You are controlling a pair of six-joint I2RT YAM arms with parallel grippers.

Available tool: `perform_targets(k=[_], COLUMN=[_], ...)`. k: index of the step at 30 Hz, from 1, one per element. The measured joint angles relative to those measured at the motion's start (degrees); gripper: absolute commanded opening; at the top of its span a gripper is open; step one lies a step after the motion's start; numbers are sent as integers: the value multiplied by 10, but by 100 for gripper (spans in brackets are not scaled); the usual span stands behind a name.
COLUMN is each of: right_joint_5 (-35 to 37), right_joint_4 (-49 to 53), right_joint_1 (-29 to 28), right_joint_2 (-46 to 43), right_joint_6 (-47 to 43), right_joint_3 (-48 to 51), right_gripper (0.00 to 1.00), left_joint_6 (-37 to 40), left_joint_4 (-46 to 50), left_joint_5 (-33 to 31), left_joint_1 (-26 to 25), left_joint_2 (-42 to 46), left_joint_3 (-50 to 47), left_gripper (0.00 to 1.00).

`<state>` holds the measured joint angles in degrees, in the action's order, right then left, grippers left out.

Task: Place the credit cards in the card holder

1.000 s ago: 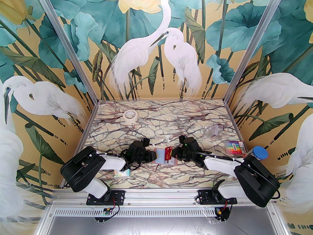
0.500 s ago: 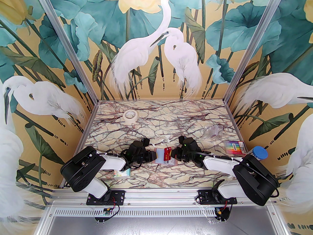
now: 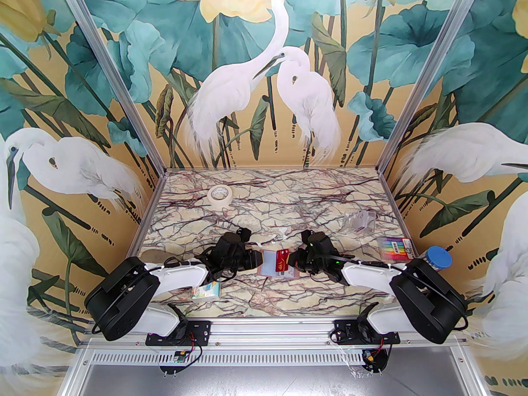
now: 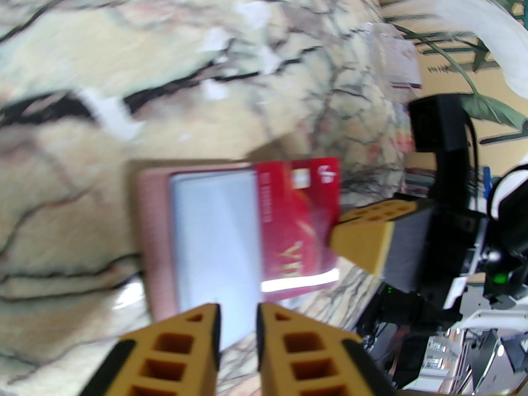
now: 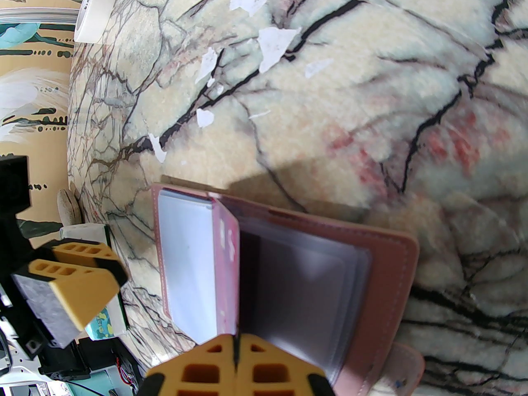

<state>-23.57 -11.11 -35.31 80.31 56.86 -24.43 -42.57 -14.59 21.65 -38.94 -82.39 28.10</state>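
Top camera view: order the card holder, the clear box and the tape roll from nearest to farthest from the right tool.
1. Card holder, centre front, beneath the right tool, which grips the red card.
2. Clear box, farther back on the right.
3. Tape roll, far back on the left.

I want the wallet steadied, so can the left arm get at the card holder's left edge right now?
Probably yes. The left end effector hovers just beside the left edge of the card holder, nothing between them, and the right end effector, pinching the red card, works from the opposite side.
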Motion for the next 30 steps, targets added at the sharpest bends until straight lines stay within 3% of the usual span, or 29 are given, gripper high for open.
perform_targets(k=[14, 30], right_joint_5=[0, 7], right_joint_4=[6, 38], right_joint_1=[0, -4], right_joint_2=[2, 1], right_joint_6=[2, 6], right_joint_3=[0, -10], right_gripper=[0, 0], left_joint_6=[-7, -30], left_joint_4=[-49, -83], left_joint_5=[17, 16], left_joint_1=[-1, -1], left_joint_2=[-91, -96], left_joint_3=[7, -10], left_gripper=[6, 4])
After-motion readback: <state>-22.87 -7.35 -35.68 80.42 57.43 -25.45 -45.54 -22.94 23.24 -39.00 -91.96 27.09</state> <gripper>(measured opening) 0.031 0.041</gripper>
